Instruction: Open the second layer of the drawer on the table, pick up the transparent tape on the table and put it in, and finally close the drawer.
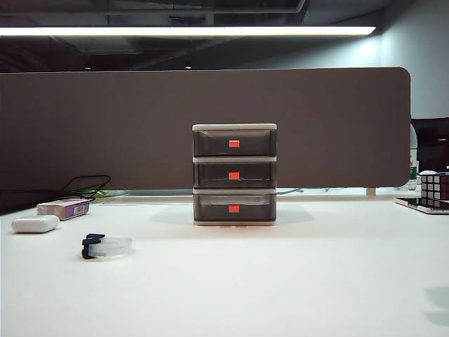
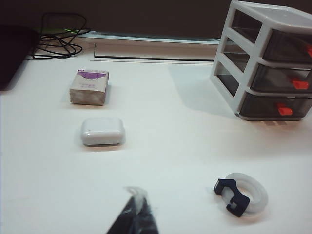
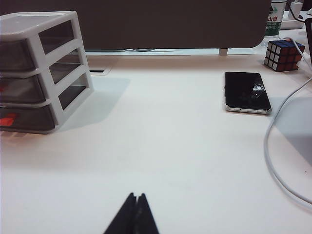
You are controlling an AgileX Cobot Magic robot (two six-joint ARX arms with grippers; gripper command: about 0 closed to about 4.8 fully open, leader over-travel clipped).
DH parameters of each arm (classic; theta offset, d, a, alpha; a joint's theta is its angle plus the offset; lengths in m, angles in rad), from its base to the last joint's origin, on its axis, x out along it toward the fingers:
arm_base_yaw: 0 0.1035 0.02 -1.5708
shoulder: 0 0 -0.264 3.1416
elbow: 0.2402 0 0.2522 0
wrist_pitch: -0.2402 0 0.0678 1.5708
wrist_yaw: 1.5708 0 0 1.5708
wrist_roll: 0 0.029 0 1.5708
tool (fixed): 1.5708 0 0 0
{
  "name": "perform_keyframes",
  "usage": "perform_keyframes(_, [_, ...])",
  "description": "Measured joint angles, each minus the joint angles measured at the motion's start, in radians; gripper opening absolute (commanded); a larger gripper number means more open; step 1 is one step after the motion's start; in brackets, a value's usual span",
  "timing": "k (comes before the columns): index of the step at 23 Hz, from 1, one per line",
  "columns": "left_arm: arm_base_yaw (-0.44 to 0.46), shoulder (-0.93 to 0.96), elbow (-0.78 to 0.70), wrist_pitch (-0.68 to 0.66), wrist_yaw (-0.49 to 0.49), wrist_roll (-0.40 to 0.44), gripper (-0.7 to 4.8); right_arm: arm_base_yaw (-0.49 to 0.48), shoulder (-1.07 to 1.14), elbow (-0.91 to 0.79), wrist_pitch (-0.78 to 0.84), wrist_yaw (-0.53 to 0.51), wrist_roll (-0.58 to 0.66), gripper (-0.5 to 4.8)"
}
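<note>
Left gripper (image 2: 138, 214) and right gripper (image 3: 134, 214): jaws clenched, empty, low over the near table (image 1: 280, 281). One transparent tape (image 1: 105, 246) lies flat, front-left of the drawer (image 1: 234, 175). Three tiers, all closed; the second layer of the drawer (image 1: 234, 173) sits mid-stack. One white case (image 1: 35, 224), one purple-and-white box (image 1: 64, 208), print unreadable. One phone (image 3: 246, 92), one cube (image 3: 283, 54). Bottle (image 3: 275, 19) label reads "山泉".

black left gripper (image 2: 136, 214), seemingly tape-wrapped, black right gripper (image 3: 135, 214)
</note>
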Motion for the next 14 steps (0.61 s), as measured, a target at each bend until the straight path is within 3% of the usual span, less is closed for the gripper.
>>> perform_keyframes(11, [0.0,0.0,0.0,0.0,0.014,-0.002,-0.03,0.0,0.0,0.0,0.0,-0.001,0.0,-0.04])
perform_keyframes(14, [0.0,0.0,0.0,0.009,0.111,-0.064,-0.04,0.0,0.0,0.0,0.0,-0.114,0.049,-0.04])
